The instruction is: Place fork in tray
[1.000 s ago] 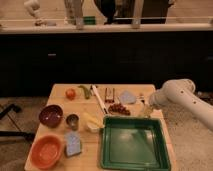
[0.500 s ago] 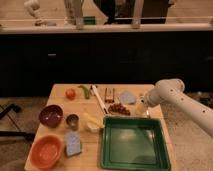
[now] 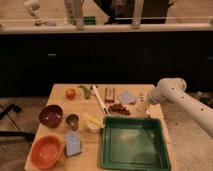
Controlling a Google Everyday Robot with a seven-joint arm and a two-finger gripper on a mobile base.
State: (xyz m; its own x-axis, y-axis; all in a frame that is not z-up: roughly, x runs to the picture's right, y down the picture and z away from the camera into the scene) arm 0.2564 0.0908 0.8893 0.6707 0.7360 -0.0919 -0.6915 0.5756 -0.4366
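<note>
The dark-green tray lies at the front right of the wooden table, with nothing visible inside it. My gripper hangs from the white arm, low over the table just beyond the tray's far right corner. A slim silvery piece shows right under the gripper by the tray's rim; it looks like the fork. I cannot tell whether the gripper holds it.
A pale straight stick-like utensil lies mid-table, with red fruit and a grey-blue packet near the gripper. On the left are an orange bowl, a maroon bowl, a metal cup and a tomato.
The arm has swung slightly to the left, and the gripper now sits a little lower by the tray's far right corner. The objects on the table have not moved.
</note>
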